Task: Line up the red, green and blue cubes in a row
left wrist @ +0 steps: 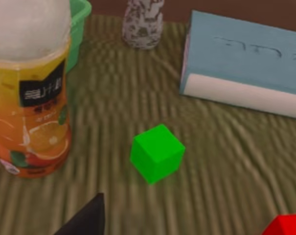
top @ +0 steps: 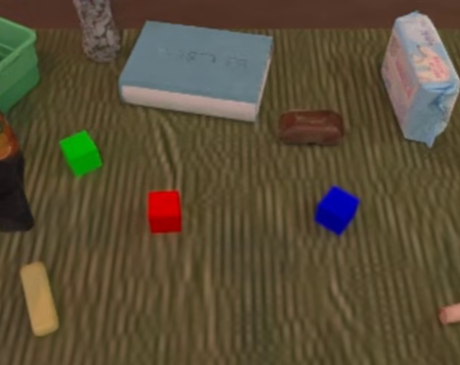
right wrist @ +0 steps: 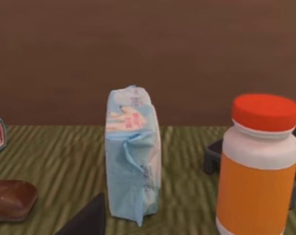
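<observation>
Green, red and blue, the three cubes lie apart on the ribbed olive cloth in the top view; the green cube sits at middle left, the red cube lower and nearer the centre, the blue cube right of centre, level with the red; they form no straight row. Only the left gripper's dark tip shows in the top view, at the left edge; each wrist view gives only one dark fingertip at its lower edge, so how far either pincer gapes I cannot tell, and nothing is seen held. A pale blue book lies at upper centre; an orange juice bottle stands near the green cube.
</observation>
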